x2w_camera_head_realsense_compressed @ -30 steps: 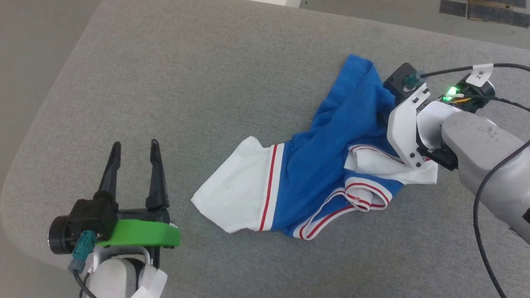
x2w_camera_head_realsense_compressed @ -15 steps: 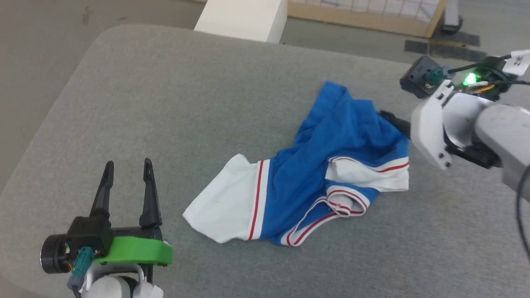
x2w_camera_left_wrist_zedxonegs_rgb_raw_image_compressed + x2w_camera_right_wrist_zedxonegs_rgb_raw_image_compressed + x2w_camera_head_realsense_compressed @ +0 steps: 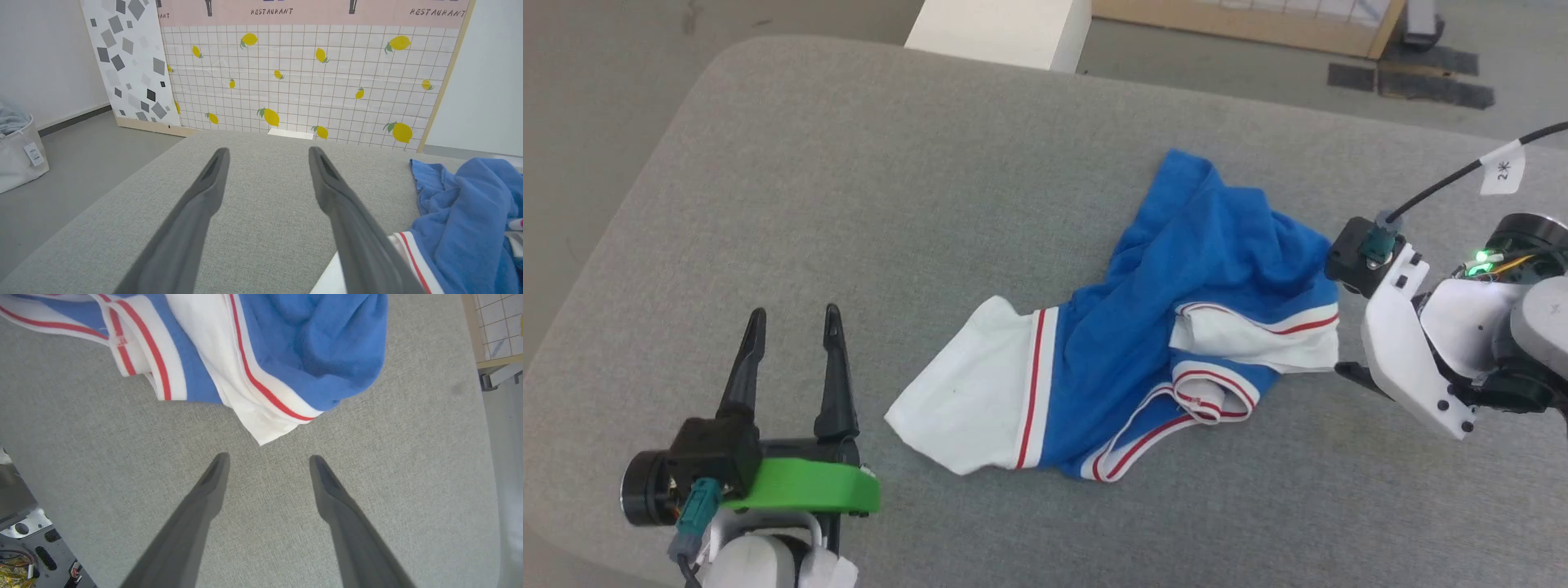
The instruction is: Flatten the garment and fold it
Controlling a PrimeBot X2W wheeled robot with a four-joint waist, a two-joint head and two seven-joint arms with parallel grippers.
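Observation:
The garment [image 3: 1143, 343] lies crumpled on the grey padded table [image 3: 849, 204], blue body bunched in the middle, one white sleeve spread to the left, red-and-white trim along its near edge. My right gripper [image 3: 269, 458] is open and holds nothing, its tips just short of the garment's [image 3: 286, 347] white corner. In the head view the right gripper [image 3: 1352, 353] sits at the garment's right edge. My left gripper [image 3: 794, 314] stands open at the lower left, apart from the white sleeve. In the left wrist view the left gripper [image 3: 268, 150] points across bare table, the garment [image 3: 461, 212] to its right.
The table's rounded edge [image 3: 572, 327] runs close by my left gripper. A white block [image 3: 1005, 28] and a wooden-framed lemon-print panel [image 3: 310, 81] stand beyond the far edge. A pale fabric bin [image 3: 16, 159] sits on the floor to the left.
My right gripper has opened, let go of the garment and drawn back to the right. The blue fabric has settled on the table. The head camera has tilted up. The left arm stays put.

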